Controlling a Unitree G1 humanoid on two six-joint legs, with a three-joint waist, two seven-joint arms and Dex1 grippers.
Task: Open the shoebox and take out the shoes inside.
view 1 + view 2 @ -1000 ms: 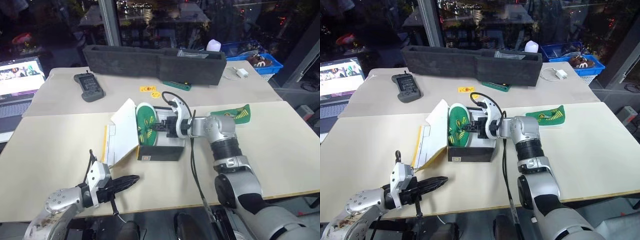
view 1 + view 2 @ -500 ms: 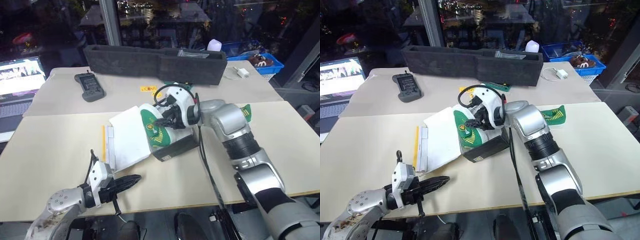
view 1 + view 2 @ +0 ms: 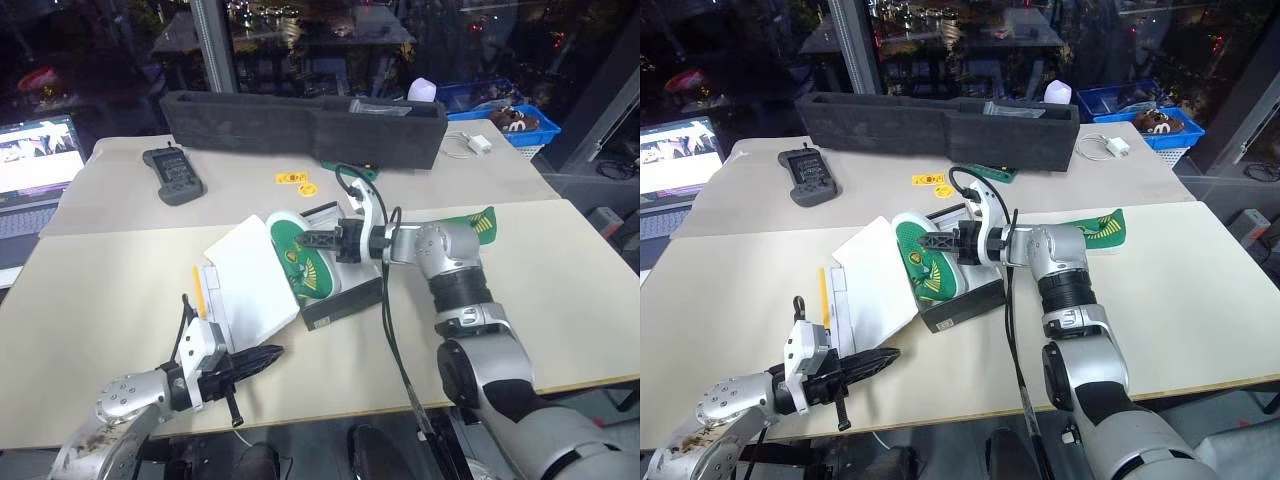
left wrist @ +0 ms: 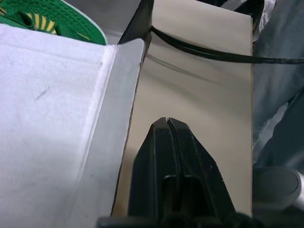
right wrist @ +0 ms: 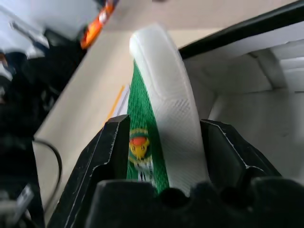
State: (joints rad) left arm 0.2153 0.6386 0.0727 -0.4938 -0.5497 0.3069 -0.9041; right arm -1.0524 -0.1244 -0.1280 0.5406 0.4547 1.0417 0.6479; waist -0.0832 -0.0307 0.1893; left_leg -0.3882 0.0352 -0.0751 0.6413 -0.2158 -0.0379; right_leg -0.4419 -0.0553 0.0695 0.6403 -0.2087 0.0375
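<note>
The shoebox (image 3: 343, 300) lies open in the middle of the table, its dark side toward me. Its lid (image 3: 250, 282) is folded back to the left, white inside up. A green shoe (image 3: 299, 256) with a white sole edge stands tilted over the box's left end. My right gripper (image 3: 318, 240) is half open around it. In the right wrist view the shoe (image 5: 164, 102) sits between the two fingers (image 5: 114, 142). My left gripper (image 3: 262, 357) hovers shut near the table's front edge, just short of the lid's corner (image 4: 121, 52), touching nothing.
A long dark grey foam tray (image 3: 300, 122) spans the far table, with a black handset (image 3: 174, 174) to its left. The other green shoe (image 3: 472, 224) lies right of my right arm. An open laptop (image 3: 30, 160) sits far left and a blue basket (image 3: 510, 108) far right.
My right gripper has risen a little and opened wider. The shoebox has slewed round on the table and its lid lies flatter. The left arm has stayed put.
</note>
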